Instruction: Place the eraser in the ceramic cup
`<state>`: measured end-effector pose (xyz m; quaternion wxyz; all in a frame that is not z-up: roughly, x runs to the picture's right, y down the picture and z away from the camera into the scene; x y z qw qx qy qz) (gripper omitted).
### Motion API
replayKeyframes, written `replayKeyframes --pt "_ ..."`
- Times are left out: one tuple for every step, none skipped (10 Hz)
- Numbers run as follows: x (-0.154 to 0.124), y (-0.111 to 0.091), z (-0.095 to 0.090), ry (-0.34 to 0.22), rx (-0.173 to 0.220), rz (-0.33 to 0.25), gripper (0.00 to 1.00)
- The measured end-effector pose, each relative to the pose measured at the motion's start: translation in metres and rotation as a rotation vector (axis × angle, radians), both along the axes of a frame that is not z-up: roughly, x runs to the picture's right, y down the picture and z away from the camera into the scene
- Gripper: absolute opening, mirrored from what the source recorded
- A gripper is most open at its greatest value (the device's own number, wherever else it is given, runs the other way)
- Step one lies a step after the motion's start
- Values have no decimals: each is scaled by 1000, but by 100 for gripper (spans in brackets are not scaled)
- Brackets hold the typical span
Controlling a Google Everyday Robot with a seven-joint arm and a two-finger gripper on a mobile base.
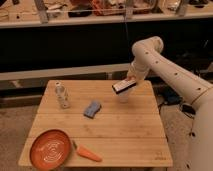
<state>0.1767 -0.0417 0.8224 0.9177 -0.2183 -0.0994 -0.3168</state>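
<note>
The eraser [124,86], a flat black block with a white edge, hangs tilted above the back right of the wooden table [125,130]. My gripper [131,80] is at the eraser's upper right end and is shut on it. The ceramic cup [123,97] is a small whitish shape standing on the table right under the eraser, which partly hides it. The eraser is just above the cup, and I cannot tell whether they touch.
A small clear bottle with a white cap [61,95] stands at the back left. A blue ribbed pad [92,108] lies mid-table. An orange plate [50,149] and a carrot [86,153] sit at the front left. A dark shelf unit stands behind the table.
</note>
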Motion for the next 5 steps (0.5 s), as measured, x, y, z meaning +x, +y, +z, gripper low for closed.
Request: replayKeyframes --pt "-2 -2 0 29 -11 24 0" --pt "-5 -4 0 46 -22 46 0" --pt "-4 -4 1 58 -32 64 0" --pt "0 -4 3 79 -57 121 0" --pt "6 -3 5 94 -87 179 0"
